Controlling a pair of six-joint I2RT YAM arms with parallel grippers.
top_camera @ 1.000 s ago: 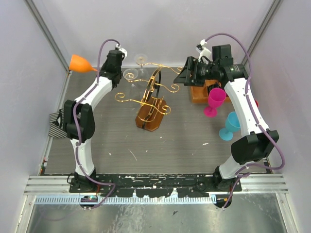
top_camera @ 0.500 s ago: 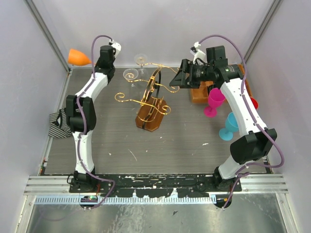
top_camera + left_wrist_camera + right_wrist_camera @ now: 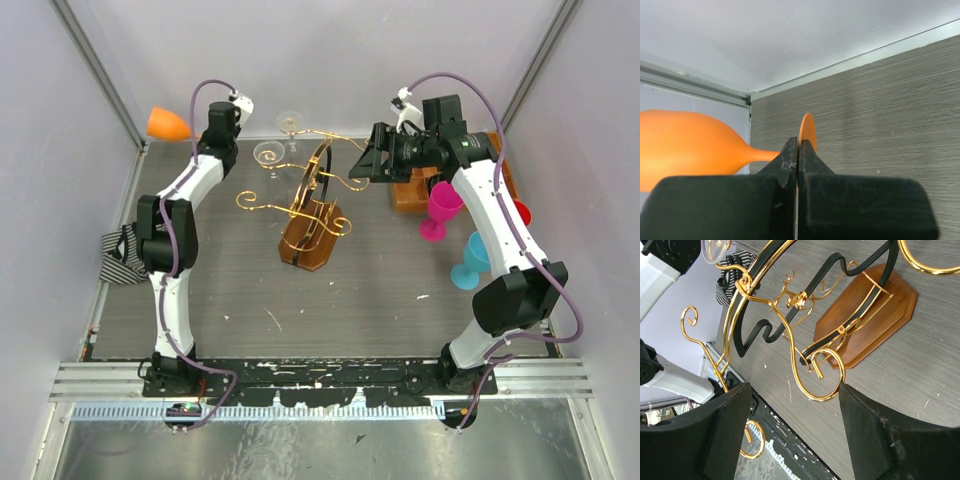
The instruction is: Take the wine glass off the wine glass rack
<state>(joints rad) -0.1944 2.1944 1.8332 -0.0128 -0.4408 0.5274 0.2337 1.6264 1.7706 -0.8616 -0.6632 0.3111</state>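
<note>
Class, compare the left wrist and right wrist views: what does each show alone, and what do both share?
Left wrist only: the left tool shut on the orange wine glass, near a wall corner. Right wrist only: the open right tool, the wine glass rack, a clear glass, a striped cloth. Both: the grey table.

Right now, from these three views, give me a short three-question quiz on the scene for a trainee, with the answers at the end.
1. True or false: the left gripper is shut on the foot of the orange wine glass.
2. Pick one: the right gripper is A) open, holding nothing; B) shut on a gold scroll; C) carrying a pink glass.
3. Fill in: in the top view, ___ clear glasses are at the far arms of the wine glass rack.
Key: 1 true; 2 A; 3 two.
</note>
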